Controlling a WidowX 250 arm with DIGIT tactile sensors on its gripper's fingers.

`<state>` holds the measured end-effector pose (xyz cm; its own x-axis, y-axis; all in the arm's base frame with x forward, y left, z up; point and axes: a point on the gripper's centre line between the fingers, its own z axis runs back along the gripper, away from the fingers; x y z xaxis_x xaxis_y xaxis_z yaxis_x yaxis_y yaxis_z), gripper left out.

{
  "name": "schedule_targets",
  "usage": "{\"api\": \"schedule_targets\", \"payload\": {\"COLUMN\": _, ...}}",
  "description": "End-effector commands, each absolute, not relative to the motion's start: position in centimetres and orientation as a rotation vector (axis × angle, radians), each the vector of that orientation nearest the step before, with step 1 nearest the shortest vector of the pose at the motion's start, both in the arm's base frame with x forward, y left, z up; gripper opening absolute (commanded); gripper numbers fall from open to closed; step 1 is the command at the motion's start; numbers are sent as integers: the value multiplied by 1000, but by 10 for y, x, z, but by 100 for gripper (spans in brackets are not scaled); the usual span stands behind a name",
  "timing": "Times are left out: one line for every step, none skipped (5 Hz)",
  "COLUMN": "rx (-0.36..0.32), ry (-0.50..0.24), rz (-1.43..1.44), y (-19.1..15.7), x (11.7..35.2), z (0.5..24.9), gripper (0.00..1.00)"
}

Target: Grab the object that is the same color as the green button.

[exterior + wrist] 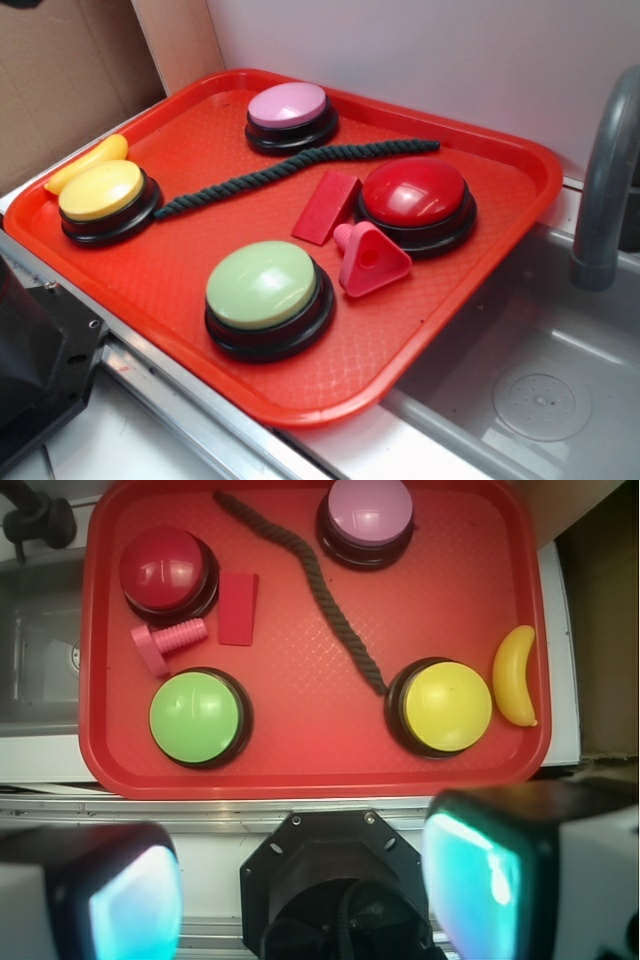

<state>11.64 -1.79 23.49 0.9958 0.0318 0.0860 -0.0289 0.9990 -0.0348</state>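
A red tray (150, 270) stands on the counter beside a grey sink (560, 340), and all the things lie on it. The dark green rope (290, 168) lies flat across the middle of the tray, stretched in a slightly wavy line; in the exterior view it runs from the far right, near the red button (415, 195), down to the left, where its end is just beside the black base of the yellow button (102, 195), perhaps touching it. On its way it passes just in front of the pink button (289, 108). The green button (262, 290) sits near the front edge of the tray, well apart from the rope. Between the rope and the green button lie a red wedge block (326, 206) and a pink plastic bolt (368, 258), both close to the red button. A yellow banana (88, 162) rests at the left rim, behind the yellow button. The gripper (300, 880) hangs over the metal edge of the counter, outside the tray, with nothing between its two fingers (470, 870); they stand wide apart at the bottom of the wrist view. It is far from the rope and touches nothing.
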Motion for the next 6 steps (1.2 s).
{"api": "schedule_targets", "payload": {"rx": -34, "ry": -87, "rz": 30, "y": -18, "x": 116, "z": 235, "gripper": 100}}
{"api": "schedule_targets", "payload": {"rx": -54, "ry": -98, "rz": -64, "y": -6, "x": 136, "z": 218, "gripper": 100}}
{"api": "schedule_targets", "payload": {"rx": -39, "ry": -82, "rz": -119, "y": 2, "x": 158, "z": 195, "gripper": 100}}
{"api": "schedule_targets", "payload": {"rx": -18, "ry": -124, "rz": -162, "y": 7, "x": 177, "z": 170, "gripper": 100}}
{"api": "schedule_targets", "payload": {"rx": 2, "ry": -102, "rz": -125, "y": 15, "x": 205, "z": 126, "gripper": 100}}
{"api": "schedule_targets", "payload": {"rx": 12, "ry": -123, "rz": -109, "y": 21, "x": 221, "z": 93, "gripper": 100}}
